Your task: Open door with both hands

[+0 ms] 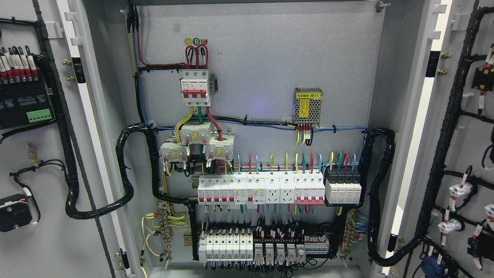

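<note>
You're looking straight into a grey metal cabinet interior (pixel 262 58), evenly lit, with a faint bluish-violet glow (pixel 259 105) on the back panel near its middle. Bright white strips (pixel 415 127) show through the gap at the right hinge side, perhaps a lit wall behind, though the slit is too thin to tell. A similar pale strip (pixel 85 96) runs down the left. No floor shows.

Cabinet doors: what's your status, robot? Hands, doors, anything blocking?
Neither hand in view. Left door and right door both swung wide, back panel with breakers exposed. Nothing blocking the opening.
</note>
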Available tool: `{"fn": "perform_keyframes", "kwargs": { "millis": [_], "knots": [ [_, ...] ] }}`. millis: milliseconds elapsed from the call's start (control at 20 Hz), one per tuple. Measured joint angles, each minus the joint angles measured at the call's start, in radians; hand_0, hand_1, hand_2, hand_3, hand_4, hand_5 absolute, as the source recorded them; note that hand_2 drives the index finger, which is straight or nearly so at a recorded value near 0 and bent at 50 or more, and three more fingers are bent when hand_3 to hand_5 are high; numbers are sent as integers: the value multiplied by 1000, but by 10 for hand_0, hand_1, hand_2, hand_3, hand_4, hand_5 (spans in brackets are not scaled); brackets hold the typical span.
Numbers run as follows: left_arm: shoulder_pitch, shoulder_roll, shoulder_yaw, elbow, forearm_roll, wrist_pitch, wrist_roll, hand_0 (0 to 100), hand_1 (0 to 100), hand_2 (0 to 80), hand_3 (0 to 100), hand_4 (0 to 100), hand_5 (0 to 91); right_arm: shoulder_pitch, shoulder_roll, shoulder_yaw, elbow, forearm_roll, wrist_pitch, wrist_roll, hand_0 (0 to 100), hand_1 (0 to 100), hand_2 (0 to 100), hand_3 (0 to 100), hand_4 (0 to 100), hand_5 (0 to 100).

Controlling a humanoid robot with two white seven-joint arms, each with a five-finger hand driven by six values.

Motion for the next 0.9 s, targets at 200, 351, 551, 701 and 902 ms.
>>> {"fn": "perform_keyframes", "kwargs": {
  "millis": [200,351,551,701,902],
  "knots": [
    [-5,-5,47,31,-75,11,0,0,0,0,0,42,0,-18,7,0,9,12,53,-21,0,0,0,0,0,0],
    [-7,-8,76,48,-115,13,0,0,0,0,0,42,0,-33,10,-2,15,16,77,-35,0,0,0,0,0,0],
    [-8,-11,102,62,-142,14,3,0,0,0,0,42,0,-49,13,-2,22,20,100,-39,0,0,0,0,0,0],
    [-9,-12,113,68,-151,14,3,0,0,0,0,42,0,-58,15,-4,25,21,109,-41,0,0,0,0,0,0],
    [-10,-14,114,69,-155,14,-1,0,0,0,0,42,0,-66,17,-5,28,22,114,-41,0,0,0,0,0,0]
  ]
}}
